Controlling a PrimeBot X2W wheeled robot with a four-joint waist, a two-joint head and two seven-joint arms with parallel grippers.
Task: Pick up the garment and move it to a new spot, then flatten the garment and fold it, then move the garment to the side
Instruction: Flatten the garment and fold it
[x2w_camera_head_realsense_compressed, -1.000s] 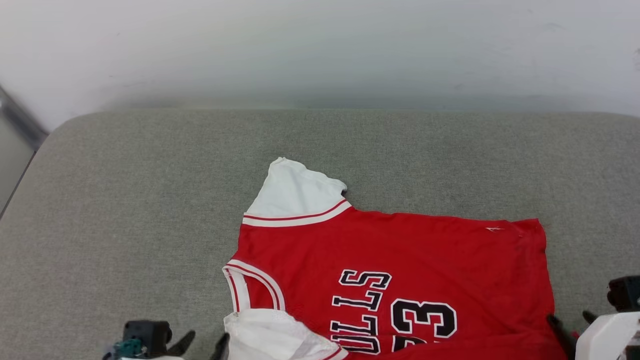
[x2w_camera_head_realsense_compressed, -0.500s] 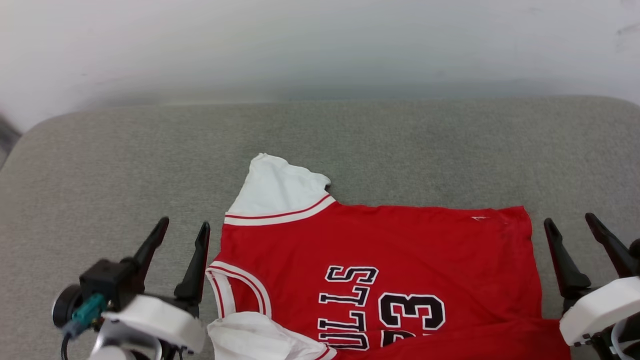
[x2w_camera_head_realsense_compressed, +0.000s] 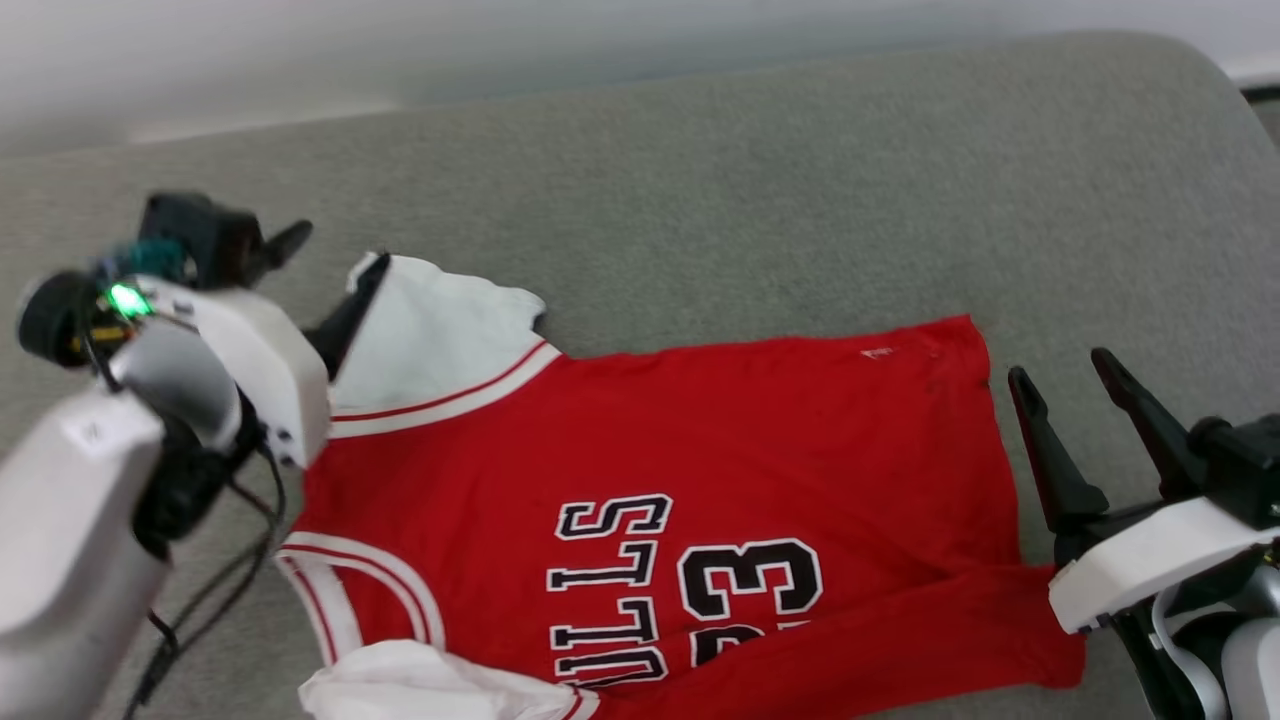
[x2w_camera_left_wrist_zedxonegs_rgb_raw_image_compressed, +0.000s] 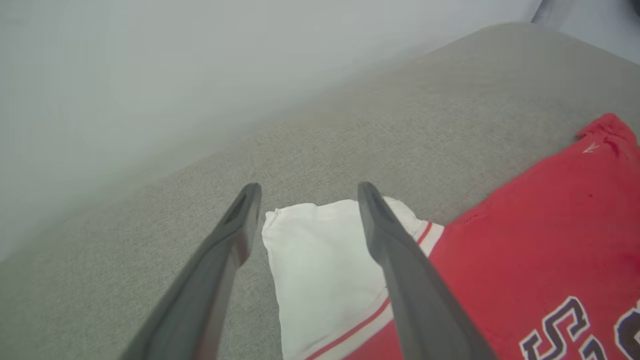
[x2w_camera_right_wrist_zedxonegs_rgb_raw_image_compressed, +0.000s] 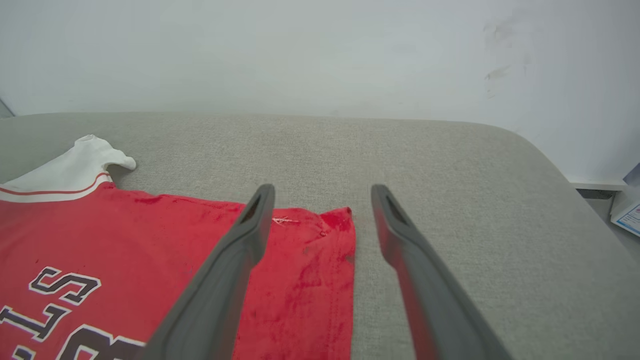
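The garment (x2w_camera_head_realsense_compressed: 700, 440) lies spread mid-frame on the grey cushion (x2w_camera_head_realsense_compressed: 700, 180). Flattening seems in hand: the left gripper (x2w_camera_head_realsense_compressed: 338, 250), fingers spread, straddles the white sleeve (x2w_camera_head_realsense_compressed: 440, 330) upper left. The right gripper (x2w_camera_head_realsense_compressed: 1060, 368), equally spread, waits beside the hem (x2w_camera_head_realsense_compressed: 985, 440) at right. Next: pinch both, pull taut.

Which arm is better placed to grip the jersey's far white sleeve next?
Left. The left gripper stands open astride the far white sleeve of the garment; the right gripper is open beside the hem, at the opposite end.
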